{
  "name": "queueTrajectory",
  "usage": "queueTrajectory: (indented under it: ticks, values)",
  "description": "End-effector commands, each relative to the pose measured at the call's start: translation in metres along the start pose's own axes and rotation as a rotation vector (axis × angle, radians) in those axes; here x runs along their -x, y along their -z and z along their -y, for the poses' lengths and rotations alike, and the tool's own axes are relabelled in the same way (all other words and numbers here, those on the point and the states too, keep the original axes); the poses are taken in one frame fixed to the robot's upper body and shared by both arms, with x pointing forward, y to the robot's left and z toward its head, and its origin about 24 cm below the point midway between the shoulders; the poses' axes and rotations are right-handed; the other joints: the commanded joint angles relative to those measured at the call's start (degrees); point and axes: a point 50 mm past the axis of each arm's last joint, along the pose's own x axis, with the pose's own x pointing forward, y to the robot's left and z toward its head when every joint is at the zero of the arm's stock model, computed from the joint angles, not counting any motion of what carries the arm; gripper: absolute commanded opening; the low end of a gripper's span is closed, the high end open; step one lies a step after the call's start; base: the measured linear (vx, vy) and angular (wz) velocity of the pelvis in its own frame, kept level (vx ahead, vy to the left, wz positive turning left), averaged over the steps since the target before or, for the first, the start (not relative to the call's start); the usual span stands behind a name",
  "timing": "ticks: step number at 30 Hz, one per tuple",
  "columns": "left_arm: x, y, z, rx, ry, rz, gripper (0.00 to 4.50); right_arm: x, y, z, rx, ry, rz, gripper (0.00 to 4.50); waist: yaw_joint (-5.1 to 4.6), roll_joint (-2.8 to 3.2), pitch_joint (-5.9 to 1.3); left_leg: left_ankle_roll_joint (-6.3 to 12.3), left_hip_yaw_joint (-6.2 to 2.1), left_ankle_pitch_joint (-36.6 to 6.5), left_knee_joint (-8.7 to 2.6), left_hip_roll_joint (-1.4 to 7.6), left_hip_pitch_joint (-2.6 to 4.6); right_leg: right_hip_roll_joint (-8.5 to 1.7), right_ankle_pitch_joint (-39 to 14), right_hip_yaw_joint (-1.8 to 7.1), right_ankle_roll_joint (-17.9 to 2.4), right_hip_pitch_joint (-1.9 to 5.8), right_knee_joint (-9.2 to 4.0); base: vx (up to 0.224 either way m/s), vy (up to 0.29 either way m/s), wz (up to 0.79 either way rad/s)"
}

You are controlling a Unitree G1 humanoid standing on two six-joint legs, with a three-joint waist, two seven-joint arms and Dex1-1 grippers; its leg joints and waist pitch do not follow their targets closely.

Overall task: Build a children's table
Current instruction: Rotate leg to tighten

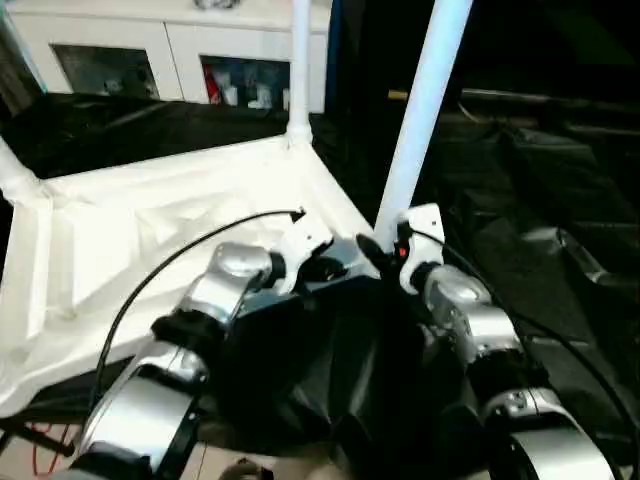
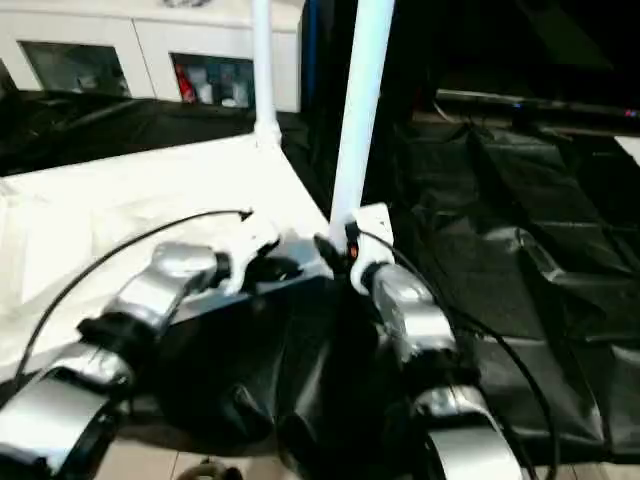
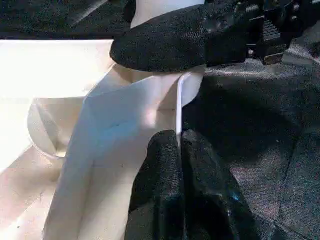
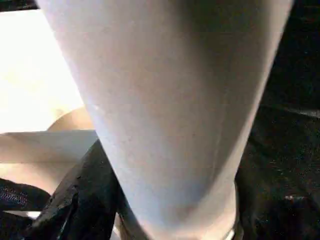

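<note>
The white tabletop (image 1: 150,230) lies upside down on black cloth, ribbed underside up. A white leg (image 1: 420,110) stands tilted in its near right corner socket. My right gripper (image 1: 385,250) is closed around the base of this leg (image 4: 165,100), one black finger (image 4: 80,200) on its side and another (image 3: 170,45) wrapping across it. My left gripper (image 3: 179,150) is shut on the thin rim wall of the tabletop (image 3: 125,115), right beside that corner. Another leg (image 1: 299,70) stands upright in the far corner, and a third (image 1: 15,175) rises at the left corner.
A white glass-door cabinet (image 1: 170,60) stands behind the tabletop. Crumpled black cloth (image 1: 520,200) covers the surface to the right and in front. A black cable (image 1: 170,265) loops over my left forearm above the tabletop.
</note>
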Motion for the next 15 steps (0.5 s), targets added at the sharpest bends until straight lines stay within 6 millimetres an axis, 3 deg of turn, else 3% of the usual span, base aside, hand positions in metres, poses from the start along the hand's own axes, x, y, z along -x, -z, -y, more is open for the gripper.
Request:
queueTrajectory:
  ticks: [1, 2, 4, 6, 10, 15]
  values:
    - [-0.012, -0.030, 0.006, -0.067, 0.022, 0.118, 0.00, -0.010, 0.009, -0.044, -0.005, -0.243, -0.033, 3.01, -0.25, 0.11, -3.99, 0.85, -2.18, -11.7, -4.02, 4.04, 1.53, -6.27, -6.7, 3.58, -12.7, 2.25, -4.71, 0.000, 0.000, 0.00]
    - [-0.011, -0.030, 0.007, -0.074, 0.043, 0.124, 0.00, -0.009, 0.009, -0.043, -0.010, -0.258, -0.031, 3.36, -0.18, 0.07, -3.99, 1.21, -2.18, -11.7, -3.99, 4.01, 1.49, -6.32, -7.2, 3.58, -12.6, 2.30, -4.75, 0.000, 0.000, 0.00]
    - [-0.008, -0.027, 0.010, -0.090, 0.088, 0.129, 0.00, -0.005, 0.009, -0.040, 0.006, -0.290, -0.032, 3.49, -0.17, 0.11, -4.07, 1.75, -2.20, -10.9, -3.97, 4.10, 1.37, -6.25, -6.2, 3.55, -12.5, 2.40, -4.57, 0.000, 0.000, 0.00]
    - [-0.004, -0.021, 0.012, -0.094, 0.143, 0.126, 0.00, 0.003, 0.009, -0.034, 0.042, -0.347, -0.022, 3.49, -0.16, -0.06, -4.12, 2.24, -2.17, -10.0, -3.96, 4.15, 1.39, -6.24, -4.8, 3.50, -12.9, 2.41, -4.45, 0.000, 0.000, 0.00]
    - [0.006, -0.011, 0.015, -0.107, 0.232, 0.096, 0.00, 0.018, 0.011, -0.025, 0.093, -0.472, -0.031, 3.49, 0.19, 0.31, -4.27, 4.01, -2.03, -8.1, -3.71, 4.30, 1.16, -6.13, -1.2, 3.30, -13.9, 2.52, -3.93, 0.000, 0.000, 0.00]
    - [0.017, -0.004, 0.017, -0.123, 0.326, 0.070, 0.00, 0.037, 0.012, -0.014, 0.142, -0.605, -0.065, 3.49, 0.55, 0.18, -3.97, 3.30, -1.99, -11.0, -3.88, 4.46, 1.39, -6.16, -6.1, 3.27, -13.6, 2.45, -4.53, 0.000, 0.000, 0.00]
